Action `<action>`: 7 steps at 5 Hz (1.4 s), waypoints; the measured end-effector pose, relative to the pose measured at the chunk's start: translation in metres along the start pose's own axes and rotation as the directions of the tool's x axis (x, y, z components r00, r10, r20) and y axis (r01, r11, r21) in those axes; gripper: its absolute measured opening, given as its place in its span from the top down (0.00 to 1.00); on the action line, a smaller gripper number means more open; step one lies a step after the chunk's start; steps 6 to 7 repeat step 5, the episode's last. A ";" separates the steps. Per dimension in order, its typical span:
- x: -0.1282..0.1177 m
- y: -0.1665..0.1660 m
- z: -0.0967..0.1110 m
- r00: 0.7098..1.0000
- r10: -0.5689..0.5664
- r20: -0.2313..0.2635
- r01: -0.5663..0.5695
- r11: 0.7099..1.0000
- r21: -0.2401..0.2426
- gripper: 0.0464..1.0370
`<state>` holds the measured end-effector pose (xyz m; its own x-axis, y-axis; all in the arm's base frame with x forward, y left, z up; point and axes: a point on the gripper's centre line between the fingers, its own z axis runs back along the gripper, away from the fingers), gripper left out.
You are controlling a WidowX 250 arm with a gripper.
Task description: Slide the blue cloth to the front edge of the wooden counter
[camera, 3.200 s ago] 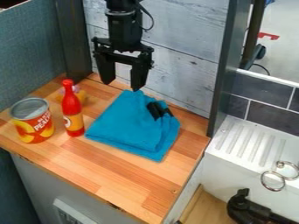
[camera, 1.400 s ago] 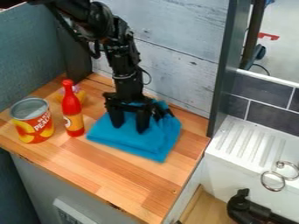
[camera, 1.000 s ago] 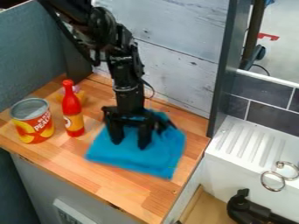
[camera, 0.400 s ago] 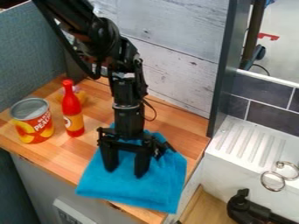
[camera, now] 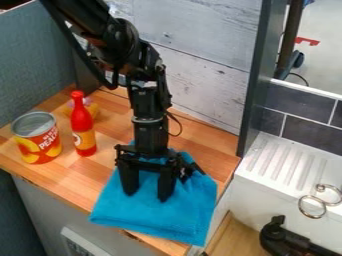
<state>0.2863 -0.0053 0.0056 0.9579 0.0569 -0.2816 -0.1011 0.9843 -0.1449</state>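
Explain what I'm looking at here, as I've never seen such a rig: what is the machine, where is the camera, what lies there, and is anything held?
The black machine is a robot arm, coming in from the upper left. One fixed camera looks down at a slant on a wooden counter.

The arm ends in a two-finger gripper. Its fingers stand apart over a blue cloth and seem to touch it from above; neither pinches it visibly. The cloth hangs over the counter's front edge.

Further left stand a red bottle and a yellow-and-red can, with a small yellow-and-pink thing partly hidden behind the bottle. At the right is a white ridged surface.
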 end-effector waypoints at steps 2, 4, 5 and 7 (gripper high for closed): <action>0.006 -0.002 0.077 0.995 -0.004 0.104 -0.014 0.985 0.170 0.04; -0.014 0.022 0.149 0.996 -0.089 0.018 0.081 0.960 0.269 0.04; -0.016 0.043 0.154 0.999 -0.023 0.033 0.015 0.975 0.220 0.04; -0.016 0.043 0.154 0.999 -0.023 0.033 0.015 0.975 0.220 0.04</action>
